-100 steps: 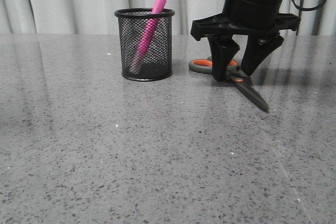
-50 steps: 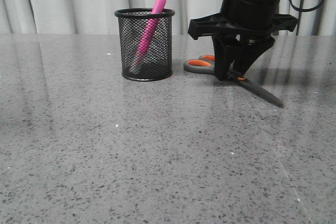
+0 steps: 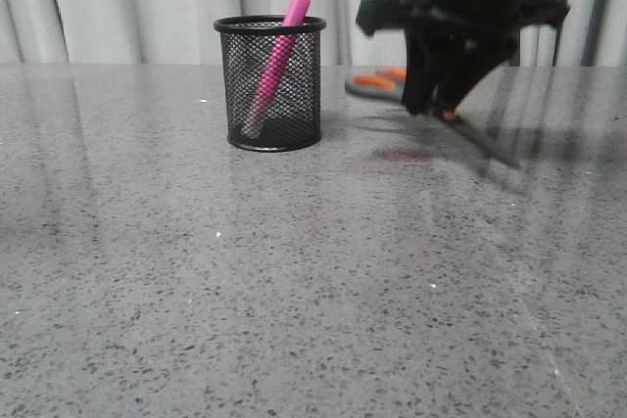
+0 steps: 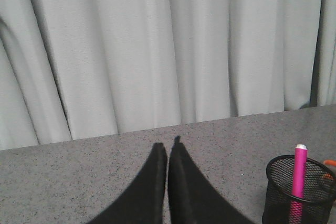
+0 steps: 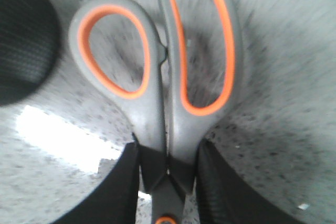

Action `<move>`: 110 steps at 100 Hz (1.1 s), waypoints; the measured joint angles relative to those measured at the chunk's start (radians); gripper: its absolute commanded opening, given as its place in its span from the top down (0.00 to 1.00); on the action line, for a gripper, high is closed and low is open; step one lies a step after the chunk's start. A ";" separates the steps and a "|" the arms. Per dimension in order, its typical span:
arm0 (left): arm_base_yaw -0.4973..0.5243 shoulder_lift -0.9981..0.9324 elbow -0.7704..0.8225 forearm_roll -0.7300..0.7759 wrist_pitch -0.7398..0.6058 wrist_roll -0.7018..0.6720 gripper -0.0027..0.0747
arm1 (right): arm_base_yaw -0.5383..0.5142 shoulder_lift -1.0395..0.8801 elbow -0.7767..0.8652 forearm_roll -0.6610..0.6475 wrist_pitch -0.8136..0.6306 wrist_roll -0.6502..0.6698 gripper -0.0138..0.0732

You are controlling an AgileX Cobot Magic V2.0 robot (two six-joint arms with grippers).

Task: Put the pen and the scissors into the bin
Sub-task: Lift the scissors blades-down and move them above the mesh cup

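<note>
R gripper | scissors now lifted off table

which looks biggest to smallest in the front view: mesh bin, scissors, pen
1. scissors, longest, though blurred and partly hidden by the right gripper
2. bin
3. pen, much thinner than the bin, similar in length to its height

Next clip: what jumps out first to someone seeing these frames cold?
The right claw holds the scissors clear of the table, right of the bin, handles toward the bin and blades slanting down. In the right wrist view its fingers pinch the scissors just below the orange-lined loops. The pink pen stands slanted in the mesh bin, cap above the rim, while the left claw hangs shut and empty.
</note>
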 measured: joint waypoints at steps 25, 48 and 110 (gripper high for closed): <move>0.000 0.000 0.000 0.000 0.000 0.000 0.99 | 0.000 -0.229 0.258 0.022 -0.339 0.010 0.92; 0.000 0.000 0.000 -0.001 -0.002 0.000 0.99 | 0.000 -0.376 0.437 0.119 -0.745 0.012 0.92; 0.000 0.000 0.000 -0.004 -0.002 0.000 0.99 | 0.152 -0.223 0.449 0.077 -1.376 0.015 0.92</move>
